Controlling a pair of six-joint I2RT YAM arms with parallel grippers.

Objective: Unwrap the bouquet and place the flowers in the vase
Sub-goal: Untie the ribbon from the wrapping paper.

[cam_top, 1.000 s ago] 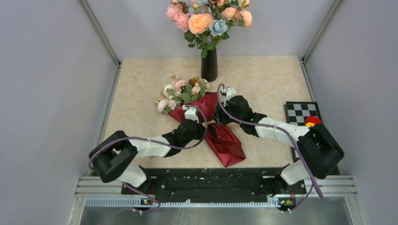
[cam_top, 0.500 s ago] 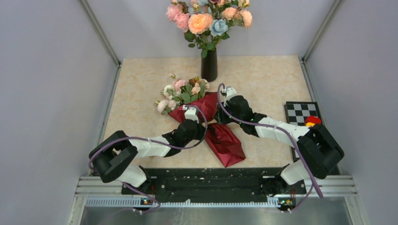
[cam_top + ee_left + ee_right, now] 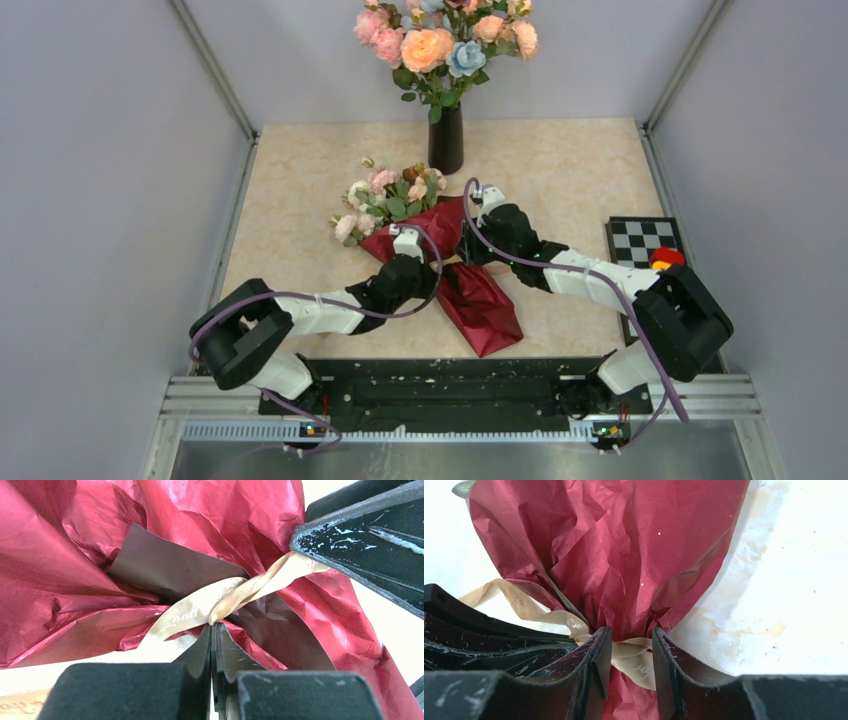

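Bouquet [image 3: 440,270] lies mid-table [image 3: 570,170], wrapped and tied; unwrapping not yet achieved. Ribbon [image 3: 200,607] is pinched by the shut left jaws; the tied neck's ribbon is between the part-open right jaws. Flowers [image 3: 385,195] remain to be moved to vase [image 3: 445,140].

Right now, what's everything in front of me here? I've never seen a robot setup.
table: one, beige marbled, under everything
vase: one, black, far middle
big blooms: one bunch, peach, pink, blue, in vase
bouquet: one, dark red paper, lying mid-table
small flowers: one cluster, cream and pink, bouquet's wide end
ribbon: one, tan, tied round bouquet's neck
checkered board: one, black-white, right edge
small object: one, red-yellow, at board's near edge
left arm: one, black-white, near left; left gripper shut on ribbon
right arm: one, black-white, near right; right gripper part open at bouquet's tied neck
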